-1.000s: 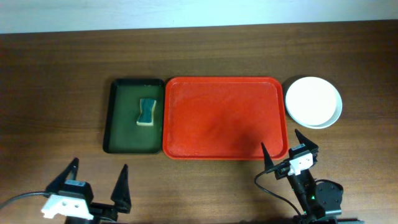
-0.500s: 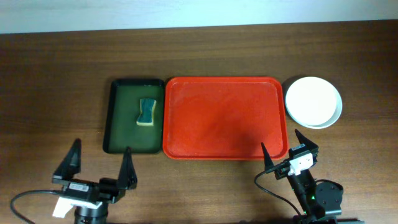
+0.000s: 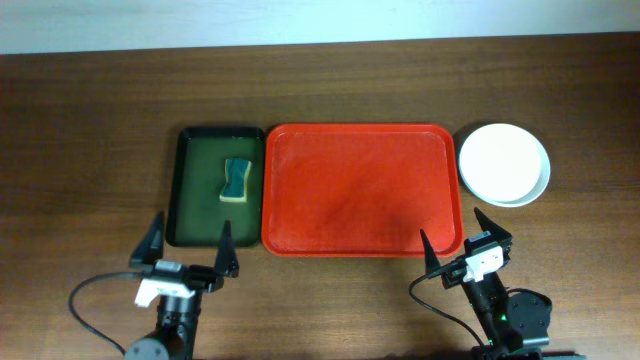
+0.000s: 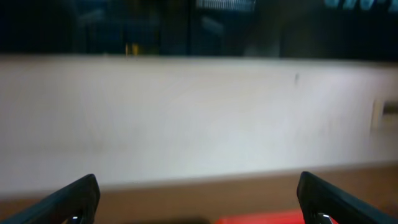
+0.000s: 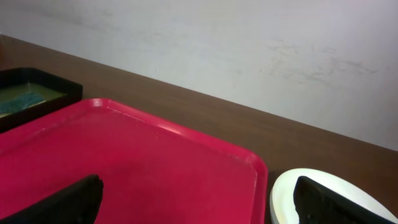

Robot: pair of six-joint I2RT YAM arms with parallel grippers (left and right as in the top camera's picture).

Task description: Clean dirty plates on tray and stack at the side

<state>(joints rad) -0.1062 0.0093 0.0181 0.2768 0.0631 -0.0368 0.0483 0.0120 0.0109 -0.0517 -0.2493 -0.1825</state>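
Note:
The red tray (image 3: 360, 190) lies mid-table. The plates (image 3: 504, 163) stand in a stack on the wood just right of it, a white one on top with a paler rim showing beneath. My left gripper (image 3: 193, 220) is open, high over the front edge of the dark green tray, with nothing between its fingers (image 4: 78, 198). Over the red tray's front right corner my right gripper (image 3: 449, 222) is also open and holds nothing. The right wrist view shows the red tray (image 5: 155, 162) and the white plate (image 5: 283, 199) past its fingertips (image 5: 81, 194).
A dark green tray (image 3: 215, 187) sits against the red tray's left side, with a blue-green and yellow sponge (image 3: 236, 180) in it. A pale wall runs behind the table's far edge. The left wrist view is blurred, with a strip of red tray (image 4: 261, 219) at the bottom.
My left arm has swung right and forward, from the table's front left corner up to the green tray's front edge, jaws still open. The right arm has not moved.

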